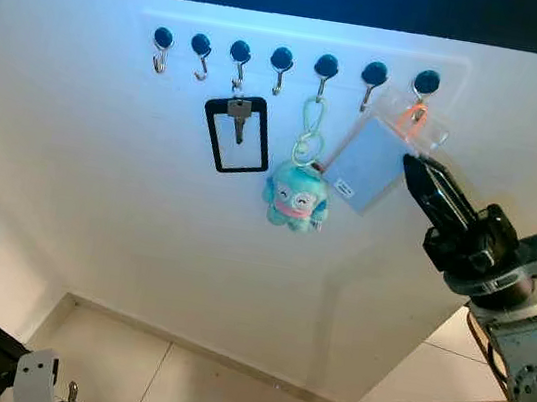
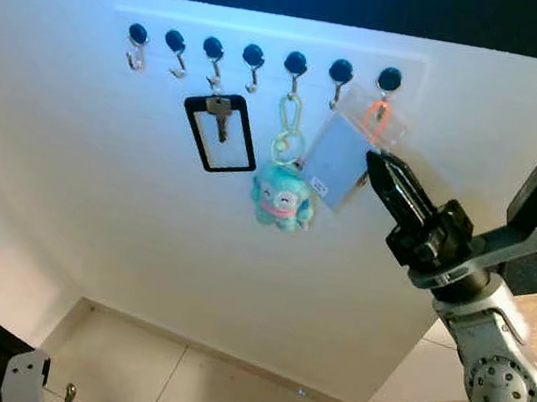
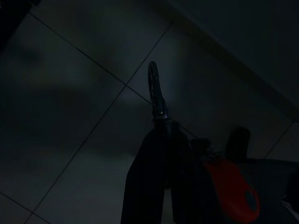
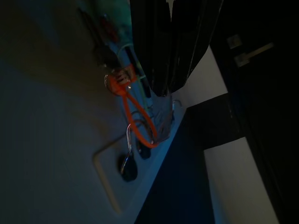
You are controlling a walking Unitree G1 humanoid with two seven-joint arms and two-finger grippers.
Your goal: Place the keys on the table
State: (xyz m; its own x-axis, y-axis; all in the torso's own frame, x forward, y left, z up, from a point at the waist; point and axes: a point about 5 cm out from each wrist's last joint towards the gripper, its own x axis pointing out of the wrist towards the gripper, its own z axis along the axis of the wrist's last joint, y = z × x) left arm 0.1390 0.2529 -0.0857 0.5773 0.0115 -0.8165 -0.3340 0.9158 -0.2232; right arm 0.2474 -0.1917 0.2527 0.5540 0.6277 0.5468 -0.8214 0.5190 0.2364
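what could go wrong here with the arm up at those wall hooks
1. The right tool is at the keys by the clear card holder on the last hook, not the key with its black loop, so it may take the holder too.
2. The keys' orange loop hangs on a small hook; a straight pull might snag rather than lift them free.
3. The plush keychain hangs close beside the holder and could be knocked off.
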